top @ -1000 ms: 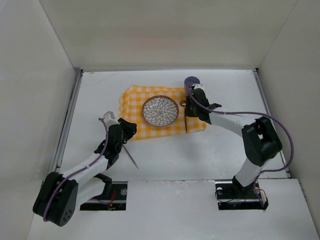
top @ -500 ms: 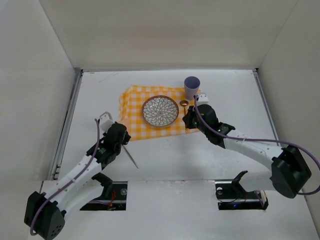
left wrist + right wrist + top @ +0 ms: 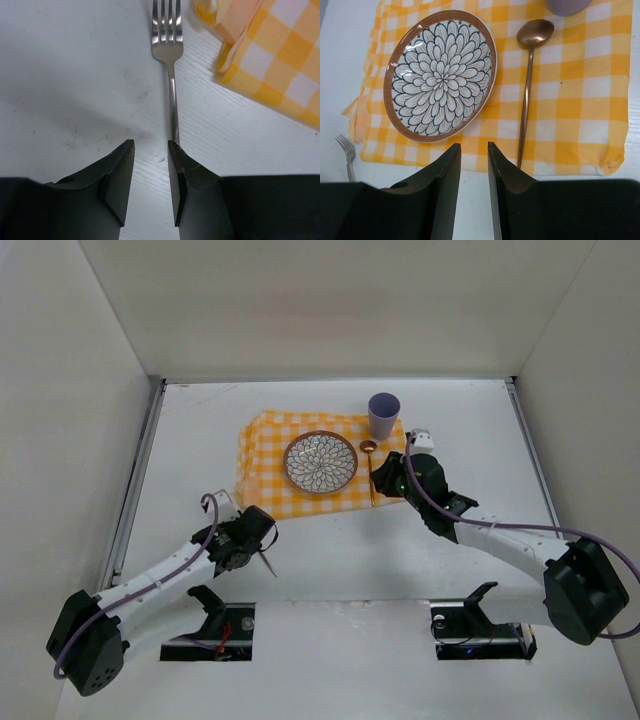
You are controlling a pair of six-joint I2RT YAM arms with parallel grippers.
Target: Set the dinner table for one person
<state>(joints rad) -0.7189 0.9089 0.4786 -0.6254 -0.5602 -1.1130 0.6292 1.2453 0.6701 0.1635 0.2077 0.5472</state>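
Fork (image 3: 173, 95) handle hides behind left hand (image 3: 150, 150); cup (image 3: 567, 6) cropped.

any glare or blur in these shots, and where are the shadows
Top external: soft even light, no glare on the table, barely any shadows. Left wrist: fork sharp, faint shadow on the white left of it. Right wrist: plate and spoon sharp, small highlight on the spoon's bowl.

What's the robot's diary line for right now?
plate, spoon, cup: on checked cloth | fork: on table beside cloth | left pincer: open at fork handle | right pincer: open, empty, above cloth edge
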